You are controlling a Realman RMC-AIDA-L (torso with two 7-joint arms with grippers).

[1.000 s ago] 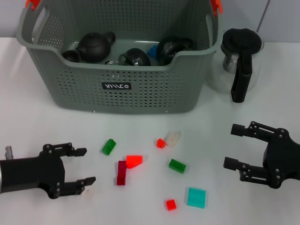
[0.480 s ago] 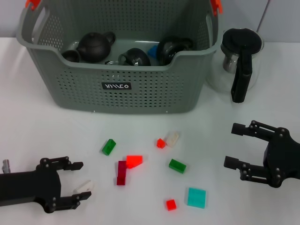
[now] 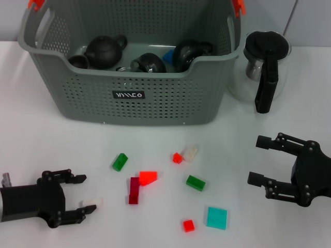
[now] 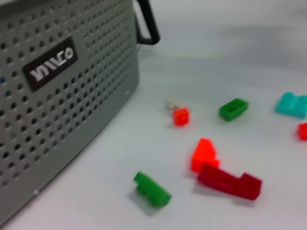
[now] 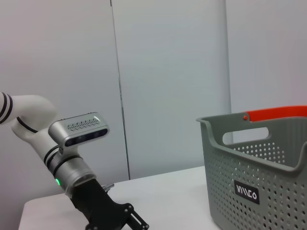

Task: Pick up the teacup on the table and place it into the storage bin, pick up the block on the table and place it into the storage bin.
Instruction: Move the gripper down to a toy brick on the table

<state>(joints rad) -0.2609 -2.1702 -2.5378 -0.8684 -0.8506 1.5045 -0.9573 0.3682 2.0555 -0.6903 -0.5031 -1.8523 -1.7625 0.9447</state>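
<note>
Nearest on the white bench (image 3: pixel 41 144), the left gripper (image 3: pixel 81 195) sits low at the left edge with its fingers spread, a pale translucent block (image 3: pixel 93 202) lying between them, not clamped; the right gripper (image 3: pixel 262 161) hovers at the right edge, wide open and holding nothing; between the two lie the loose blocks: a small red cube (image 3: pixel 189 225) beside a teal square tile (image 3: pixel 216 217), a dark red bar (image 3: pixel 134 190) touching an orange-red wedge (image 3: pixel 148 177), a green brick (image 3: pixel 195 182), another green brick (image 3: pixel 120 161), and a small red piece (image 3: pixel 177 157) just beside a clear one (image 3: pixel 191 152); beyond them stands the storage bin (image 3: pixel 129 98), its perforated front wall with the black label facing the grippers; inside lie dark teapots and teacups (image 3: pixel 150 63), with a blue piece among them; to the bin's right, near it, a glass jug (image 3: pixel 266 67) with a black handle stands upright.
</note>
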